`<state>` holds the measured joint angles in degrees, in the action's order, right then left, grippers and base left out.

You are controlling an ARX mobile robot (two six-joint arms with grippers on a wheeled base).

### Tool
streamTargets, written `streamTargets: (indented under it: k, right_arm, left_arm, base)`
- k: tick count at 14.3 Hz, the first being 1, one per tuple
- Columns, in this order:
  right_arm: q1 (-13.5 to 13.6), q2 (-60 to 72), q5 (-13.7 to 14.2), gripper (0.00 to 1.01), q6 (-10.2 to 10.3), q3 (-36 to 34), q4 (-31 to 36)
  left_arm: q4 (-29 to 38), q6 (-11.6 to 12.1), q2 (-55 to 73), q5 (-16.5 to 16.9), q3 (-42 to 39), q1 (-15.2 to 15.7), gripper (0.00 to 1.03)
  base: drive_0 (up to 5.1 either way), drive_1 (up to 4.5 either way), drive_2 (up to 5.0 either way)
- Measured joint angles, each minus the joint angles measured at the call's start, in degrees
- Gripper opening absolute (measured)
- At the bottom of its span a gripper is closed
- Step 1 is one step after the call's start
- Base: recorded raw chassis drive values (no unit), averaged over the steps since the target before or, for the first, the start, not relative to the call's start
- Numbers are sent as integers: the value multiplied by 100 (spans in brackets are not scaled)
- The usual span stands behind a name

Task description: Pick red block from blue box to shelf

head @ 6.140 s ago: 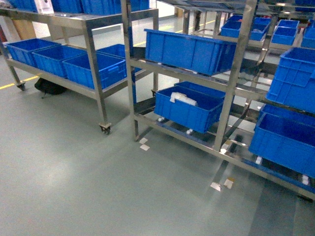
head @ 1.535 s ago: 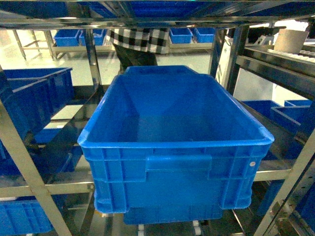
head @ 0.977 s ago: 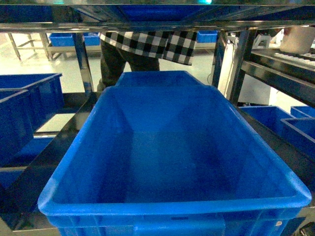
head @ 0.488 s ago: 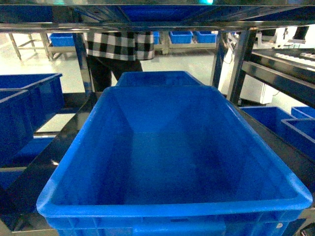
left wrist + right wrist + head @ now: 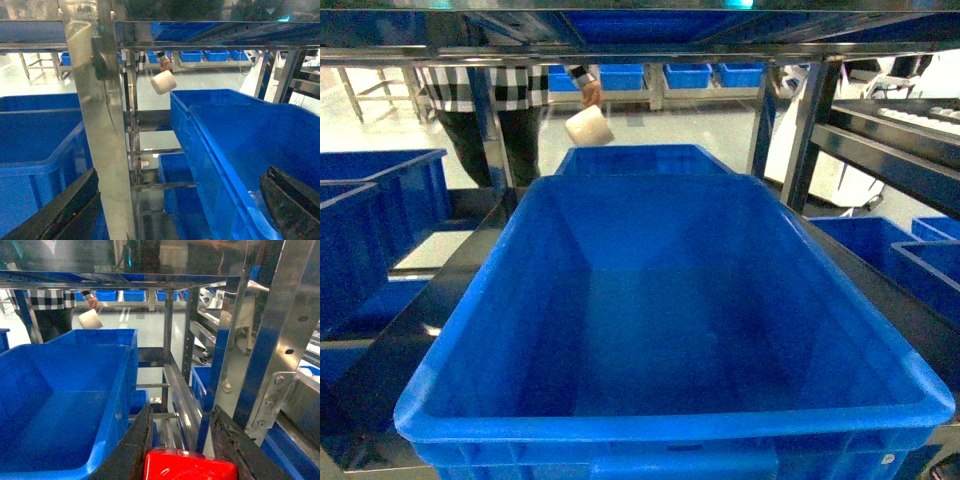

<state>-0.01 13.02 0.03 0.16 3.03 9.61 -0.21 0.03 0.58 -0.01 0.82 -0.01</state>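
The small bright red plastic block [image 5: 190, 466] was clamped between the right gripper [image 5: 182, 460] jaws; the left gripper [image 5: 165, 210] stood apart, empty. Placement on the stainless-steel shelf [image 5: 172, 375] was best approached slowly.

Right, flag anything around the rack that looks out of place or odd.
A person in a checked shirt walks past behind the shelf, carrying a white cup beyond the far crate. The big blue crate is empty, and nothing is spilled or damaged. The right gripper holds the red block.
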Motion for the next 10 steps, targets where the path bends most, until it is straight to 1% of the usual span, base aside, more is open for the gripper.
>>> streamTargets:
  k: [10]
  right_arm:
    - [0,0,0,28,0,0,0]
  left_arm:
    - [0,0,0,-2,0,0,98]
  base:
    - [0,0,0]
